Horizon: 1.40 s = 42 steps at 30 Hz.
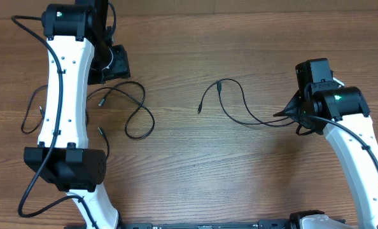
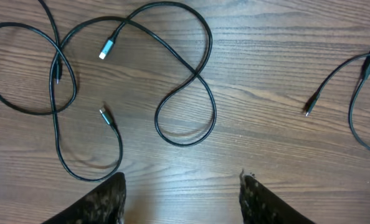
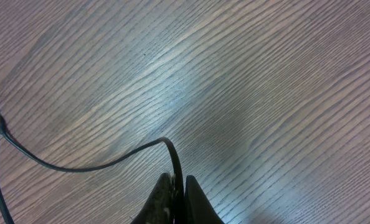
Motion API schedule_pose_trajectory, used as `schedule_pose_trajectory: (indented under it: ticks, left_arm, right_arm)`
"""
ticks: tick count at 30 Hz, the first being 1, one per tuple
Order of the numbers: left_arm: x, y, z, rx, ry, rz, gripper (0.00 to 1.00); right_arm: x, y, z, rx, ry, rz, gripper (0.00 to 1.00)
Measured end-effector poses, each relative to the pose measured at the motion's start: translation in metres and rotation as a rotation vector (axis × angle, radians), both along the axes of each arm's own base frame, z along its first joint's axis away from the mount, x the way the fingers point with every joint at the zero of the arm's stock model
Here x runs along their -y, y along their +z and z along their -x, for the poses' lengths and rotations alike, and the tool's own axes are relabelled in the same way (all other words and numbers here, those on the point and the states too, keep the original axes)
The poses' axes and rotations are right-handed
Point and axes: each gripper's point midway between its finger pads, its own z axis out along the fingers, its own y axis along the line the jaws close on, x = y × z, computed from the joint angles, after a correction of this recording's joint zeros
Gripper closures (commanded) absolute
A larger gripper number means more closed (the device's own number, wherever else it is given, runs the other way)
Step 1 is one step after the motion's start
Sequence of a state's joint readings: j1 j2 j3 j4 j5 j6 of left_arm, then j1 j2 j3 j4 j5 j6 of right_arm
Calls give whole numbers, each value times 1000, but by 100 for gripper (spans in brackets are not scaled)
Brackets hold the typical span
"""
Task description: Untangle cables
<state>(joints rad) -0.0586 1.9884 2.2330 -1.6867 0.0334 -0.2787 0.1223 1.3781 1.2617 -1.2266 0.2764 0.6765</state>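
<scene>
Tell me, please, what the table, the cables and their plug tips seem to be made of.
Table: looks like wood or a wood-grain laminate, matte with a soft sheen; wavy brown grain lines run across it. Cables: likely rubber or plastic sheathing, smooth black, bending in loose loops. Plug tip: pale and shiny, probably metal.

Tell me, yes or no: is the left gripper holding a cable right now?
No: the left gripper stands open over bare table, with the cables lying loose beyond its fingers.
</scene>
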Motion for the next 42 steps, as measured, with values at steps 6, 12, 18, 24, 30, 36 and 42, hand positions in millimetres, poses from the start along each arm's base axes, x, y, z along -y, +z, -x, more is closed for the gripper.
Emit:
schedule_pose_trajectory:
  ticks: [6,12,18,24,30,36,42]
  left_arm:
    - [-3,-40,43,-186,7,-13,51]
    - [-10,-57,92,-254,42,-41,47]
    - [-9,-64,95,-10,47,-39,33]
    - [9,-89,82,145,-23,-5,10]
    - [31,-145,72,90,-225,56,13]
    - [36,-192,72,-35,-293,62,15]
    - [48,-224,80,-124,-344,63,28]
  right_arm:
    - [1,-1,4,-19,0,3,96]
    - [1,-1,5,-22,0,3,96]
    - [0,-2,6,-26,2,-3,96]
    - [-1,-2,6,-26,1,-7,96]
    - [-1,-2,6,-24,1,-8,96]
    - [-1,-2,5,-23,1,-8,96]
    - [0,-2,5,-23,1,-7,96]
